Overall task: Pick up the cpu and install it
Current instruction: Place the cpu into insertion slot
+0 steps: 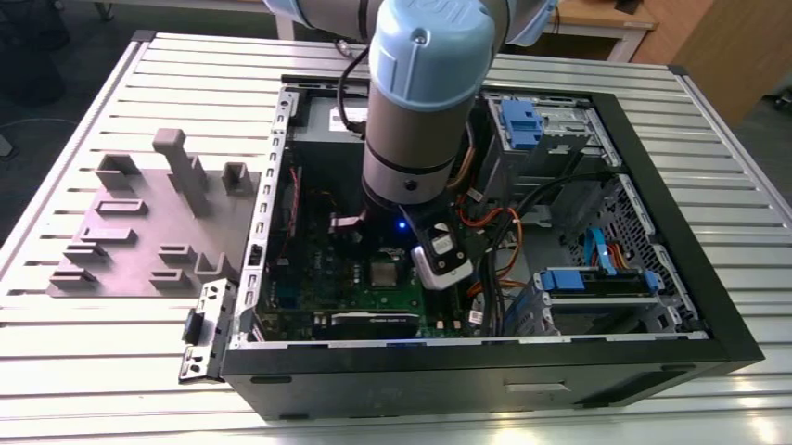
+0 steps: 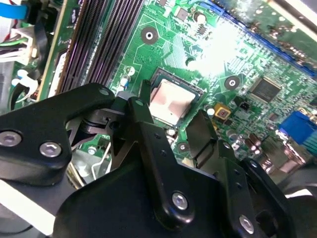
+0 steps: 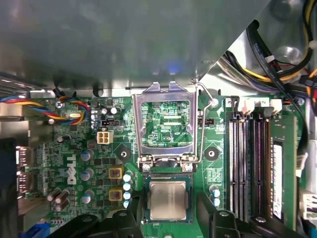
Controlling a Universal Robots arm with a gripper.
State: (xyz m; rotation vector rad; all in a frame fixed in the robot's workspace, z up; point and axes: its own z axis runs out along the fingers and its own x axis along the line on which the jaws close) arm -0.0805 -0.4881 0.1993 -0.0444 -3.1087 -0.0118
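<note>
Two fingers of the half-open, empty gripper flank the cpu.

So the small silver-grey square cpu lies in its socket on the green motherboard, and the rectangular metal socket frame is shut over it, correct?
Not quite. The small silver-grey square cpu does lie in its socket on the green motherboard, but the rectangular metal socket frame is swung open, leaving the cpu uncovered; the first wrist view shows it.
</note>
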